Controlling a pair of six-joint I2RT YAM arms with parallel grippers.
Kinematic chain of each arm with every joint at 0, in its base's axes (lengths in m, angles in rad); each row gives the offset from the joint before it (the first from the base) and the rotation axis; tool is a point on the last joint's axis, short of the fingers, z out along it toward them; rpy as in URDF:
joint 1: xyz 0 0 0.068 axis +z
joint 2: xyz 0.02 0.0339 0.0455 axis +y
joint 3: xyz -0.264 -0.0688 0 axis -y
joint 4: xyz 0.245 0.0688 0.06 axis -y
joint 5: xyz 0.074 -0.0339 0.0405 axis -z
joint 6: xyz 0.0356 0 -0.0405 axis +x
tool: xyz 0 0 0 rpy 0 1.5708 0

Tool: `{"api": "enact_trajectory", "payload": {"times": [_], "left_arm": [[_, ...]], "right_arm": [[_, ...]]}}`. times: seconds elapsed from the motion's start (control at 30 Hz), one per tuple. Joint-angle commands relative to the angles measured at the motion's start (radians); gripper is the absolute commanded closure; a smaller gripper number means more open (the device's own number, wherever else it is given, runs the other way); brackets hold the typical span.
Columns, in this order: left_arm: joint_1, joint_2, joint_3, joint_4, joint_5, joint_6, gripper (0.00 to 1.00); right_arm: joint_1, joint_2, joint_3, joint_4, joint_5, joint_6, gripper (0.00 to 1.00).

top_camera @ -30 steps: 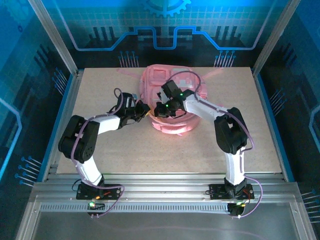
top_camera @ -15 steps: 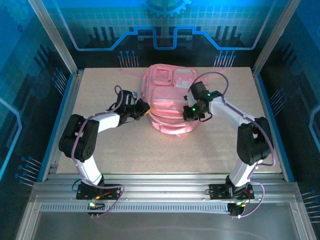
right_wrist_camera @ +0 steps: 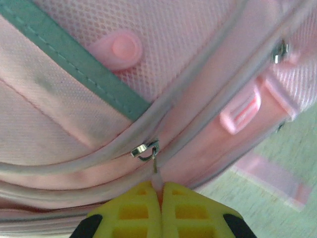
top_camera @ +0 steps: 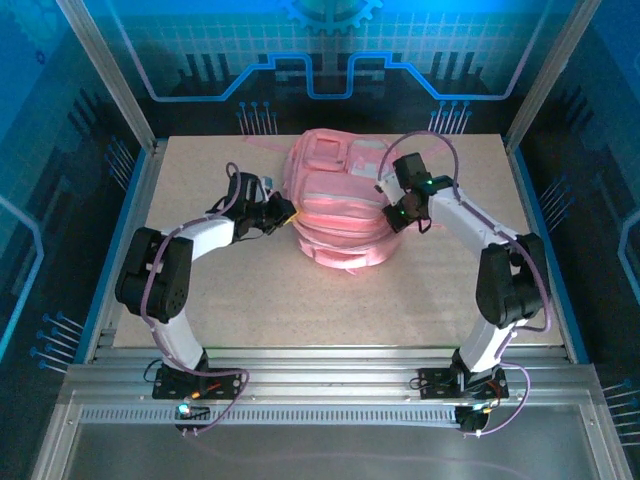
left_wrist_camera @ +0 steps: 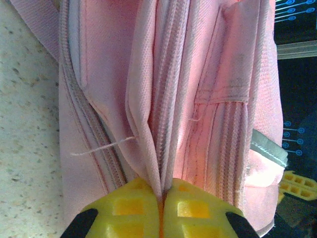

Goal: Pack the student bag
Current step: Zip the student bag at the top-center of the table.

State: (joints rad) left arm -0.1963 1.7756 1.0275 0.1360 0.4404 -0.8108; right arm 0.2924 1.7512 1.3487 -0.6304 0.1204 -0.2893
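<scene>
On the speckled surface [top_camera: 300, 310], the large soft pink fabric student bag [top_camera: 335, 215] is braced, apparently, by the left end effector [left_wrist_camera: 162, 198] clamped on its left seam fold [left_wrist_camera: 148, 124] while the right end effector [right_wrist_camera: 159, 191] pinches its right-side zip pull [right_wrist_camera: 155, 174].

One student bag [top_camera: 335, 215] is lying on one table [top_camera: 300, 300]. Two arms [top_camera: 205, 238] are showing, each carrying one gripper: left gripper [top_camera: 288, 213] and right gripper [top_camera: 392, 213], so two grippers. Each is showing two yellow fingers [left_wrist_camera: 133, 206], four total. In the right wrist view, two metal zip sliders [right_wrist_camera: 143, 148] are showing, plus one pink pull tab [right_wrist_camera: 156, 181], one round pink snap [right_wrist_camera: 119, 48], one pink loop [right_wrist_camera: 240, 111] and one grey-green trim strip [right_wrist_camera: 74, 64]. One loose thread [left_wrist_camera: 101, 147] is hanging in the left wrist view.
</scene>
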Motion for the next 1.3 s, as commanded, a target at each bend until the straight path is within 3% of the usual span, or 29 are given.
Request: {"api": "enact_trajectory", "payload": {"times": [0.0, 0.1, 0.37, 0.7, 0.87, 0.97, 1.27], "left_arm": [[0.076, -0.025, 0.053, -0.061, -0.054, 0.074, 1.00], [0.077, -0.028, 0.055, -0.059, -0.038, 0.081, 1.00], [0.097, -0.037, 0.071, -0.091, -0.008, 0.103, 1.00], [0.122, -0.045, 0.072, -0.096, 0.021, 0.105, 1.00], [0.124, -0.051, 0.057, -0.093, 0.041, 0.108, 1.00], [0.126, -0.059, 0.046, -0.087, 0.069, 0.106, 1.00], [0.129, -0.085, 0.010, -0.100, 0.091, 0.120, 1.00]], "right_arm": [[-0.098, 0.087, 0.081, 0.094, 0.089, -0.307, 1.00], [-0.146, 0.178, 0.216, 0.112, 0.055, -0.329, 1.00], [-0.166, 0.418, 0.485, 0.092, 0.157, -0.286, 1.00], [-0.160, 0.368, 0.415, 0.167, 0.016, -0.191, 1.00], [-0.146, 0.436, 0.515, 0.184, 0.011, 0.067, 1.00], [-0.139, 0.501, 0.595, 0.175, 0.086, 0.225, 1.00], [-0.133, 0.552, 0.677, 0.221, -0.034, 0.375, 0.97]]}}
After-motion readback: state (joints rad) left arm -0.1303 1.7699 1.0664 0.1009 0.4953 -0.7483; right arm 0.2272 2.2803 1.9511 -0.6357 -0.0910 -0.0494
